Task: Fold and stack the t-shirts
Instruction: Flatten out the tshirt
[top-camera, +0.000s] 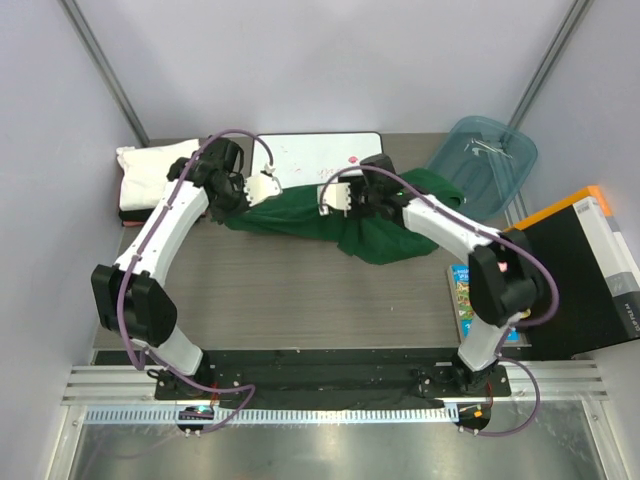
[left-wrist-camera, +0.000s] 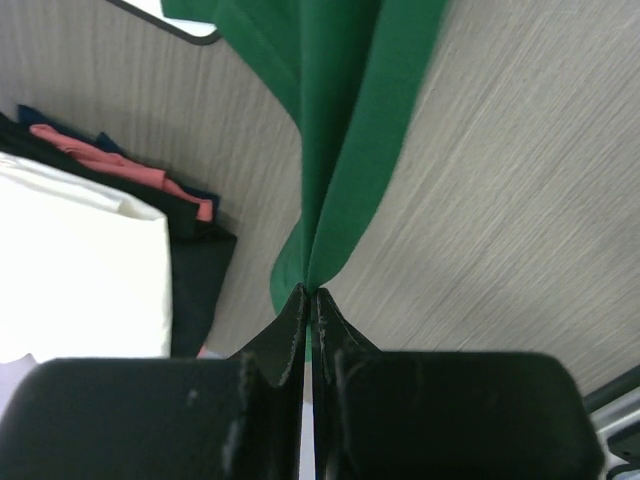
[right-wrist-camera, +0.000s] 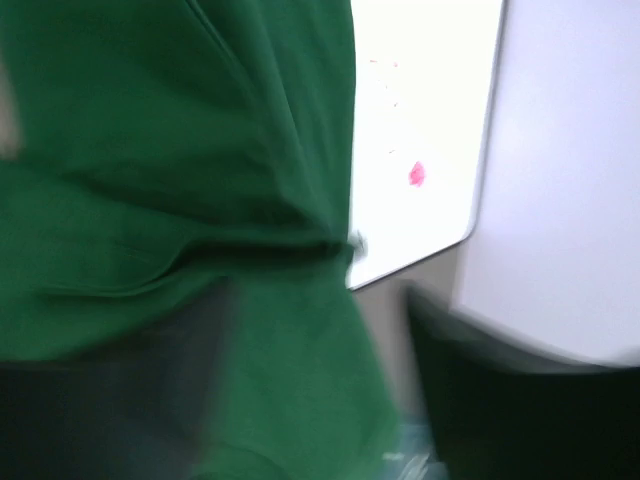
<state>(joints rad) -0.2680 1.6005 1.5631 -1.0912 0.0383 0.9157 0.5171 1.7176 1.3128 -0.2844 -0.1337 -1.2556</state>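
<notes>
Dark green t-shirt (top-camera: 300, 215) lies bunched at the rear centre of the table (top-camera: 300, 295), partly over the white board (top-camera: 320, 152). Left gripper (left-wrist-camera: 308, 296) is fully closed, pinching a fold of the green cloth, which hangs taut from its tips. Right gripper (top-camera: 330, 197) sits over the shirt's middle; wrist view is blurred, jaws stand apart, cloth draped against one finger, nothing clamped. Folded white shirt (top-camera: 150, 172) and black shirt (left-wrist-camera: 200, 270) are stacked at rear left.
</notes>
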